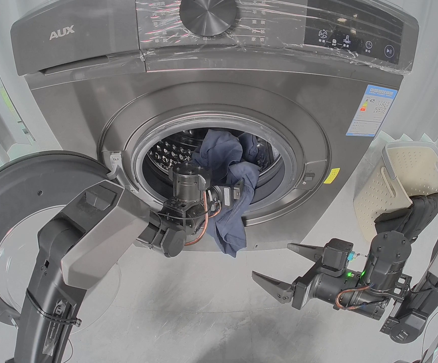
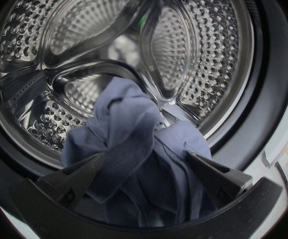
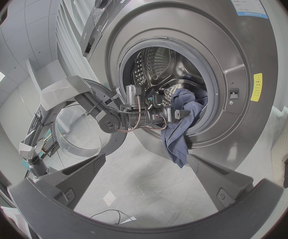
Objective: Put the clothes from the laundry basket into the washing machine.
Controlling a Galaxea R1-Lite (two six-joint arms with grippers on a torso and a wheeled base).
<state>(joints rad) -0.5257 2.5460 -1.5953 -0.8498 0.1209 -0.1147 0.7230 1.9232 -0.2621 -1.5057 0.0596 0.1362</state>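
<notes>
The washing machine stands with its round door swung wide to the left. A blue garment lies bunched in the mouth of the drum, one end hanging over the rim toward the floor. My left gripper is at the drum mouth, open, with the blue garment heaped between its spread fingers. My right gripper hovers low over the floor in front of the machine, open and holding nothing. The cream laundry basket stands at the right with a dark garment draped over its edge.
Bare grey floor stretches in front of the machine between the two arms. The open door takes up the space at the lower left. Some cable and paper scraps lie on the floor.
</notes>
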